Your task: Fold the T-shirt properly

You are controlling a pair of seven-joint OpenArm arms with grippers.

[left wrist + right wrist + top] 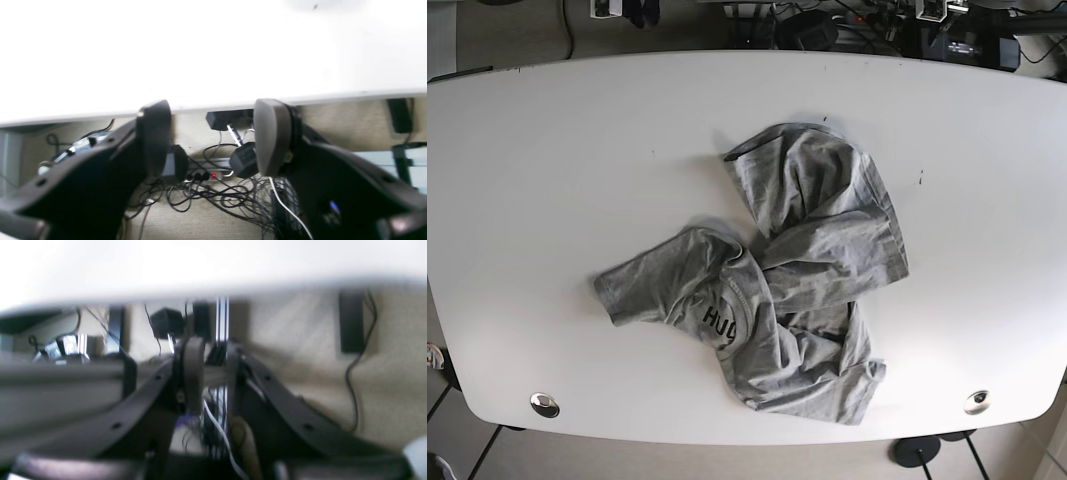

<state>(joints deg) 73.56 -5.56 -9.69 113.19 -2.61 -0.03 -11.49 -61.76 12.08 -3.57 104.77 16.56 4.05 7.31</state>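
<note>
The grey T-shirt (797,270) lies crumpled on the white table (577,150), a little right of centre, with one sleeve spread to the left and black lettering showing near its front. Parts of both grippers appear at the top edge of the base view. In the left wrist view my left gripper (211,136) is open with a wide gap and nothing between its fingers, hanging off the table edge (213,106) above the floor. The blurred right wrist view shows my right gripper (215,373) with a narrow empty gap, also beyond the table edge (213,290). No shirt shows in either wrist view.
Tangled black cables and a power strip (206,175) lie on the floor under the table edge. Two round metal discs (544,404) (976,402) are set near the table's front corners. Dark equipment (957,30) stands behind the far edge.
</note>
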